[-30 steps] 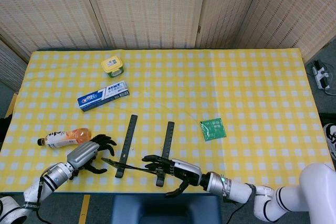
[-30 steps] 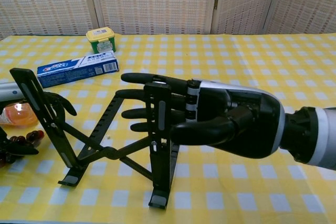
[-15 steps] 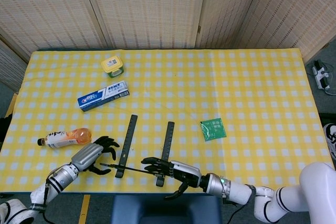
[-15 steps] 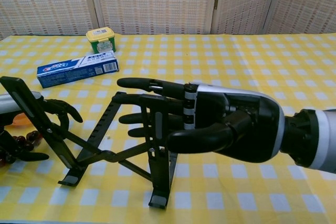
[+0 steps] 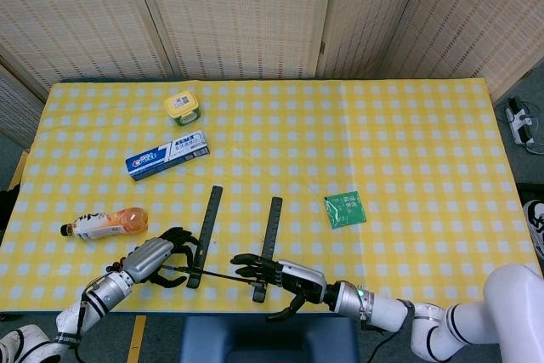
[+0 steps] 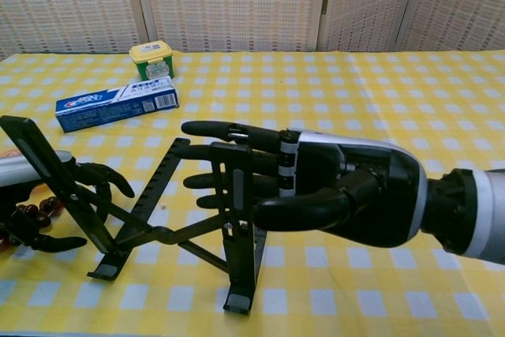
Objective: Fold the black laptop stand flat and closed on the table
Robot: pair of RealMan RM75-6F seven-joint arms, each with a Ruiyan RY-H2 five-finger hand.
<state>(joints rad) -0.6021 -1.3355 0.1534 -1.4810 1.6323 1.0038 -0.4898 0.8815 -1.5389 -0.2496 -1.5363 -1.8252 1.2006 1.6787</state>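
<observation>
Since the earlier frames the left hand (image 6: 47, 207) had dropped lower and nearer the table's near edge, and the left rail of the stand (image 6: 177, 222) it held had tilted further toward the left; the right hand (image 6: 331, 195) had barely shifted. The stand stood on the near part of the table (image 5: 408, 142), left of centre, with its two rails still apart and its crossed struts unfolded between them. The left hand's fingers (image 6: 106, 175) curled around the left rail, gripping it. The right hand lay against the right rail, fingers (image 6: 229, 132) extended to the left behind it and thumb in front; whether they actually clamped the rail could not be told. A bottle (image 5: 104, 224) lay just left of the left hand. Farther back lay a toothpaste box (image 5: 167, 155) and a small jar (image 5: 183, 106). A green packet (image 5: 344, 209) lay to the right of the stand.
</observation>
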